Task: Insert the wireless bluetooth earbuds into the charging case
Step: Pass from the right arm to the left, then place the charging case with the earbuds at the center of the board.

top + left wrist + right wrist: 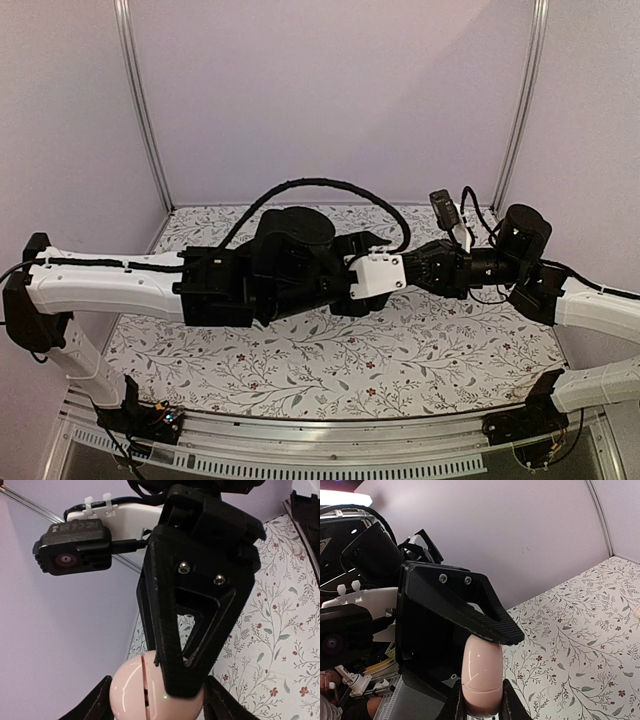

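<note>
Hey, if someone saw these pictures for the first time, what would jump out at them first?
The left gripper and right gripper meet nose to nose in mid-air over the middle of the flowery table. Both pinch one glossy pink case between them, and a tiny green light glows near its seam.

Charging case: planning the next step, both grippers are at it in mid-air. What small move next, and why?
Probably firm up the left gripper on the charging case. It flanks the case, but whether it clamps is unclear, while the right gripper is shut on it. The seam shows only a narrow slit, so the case looks unopened.
</note>
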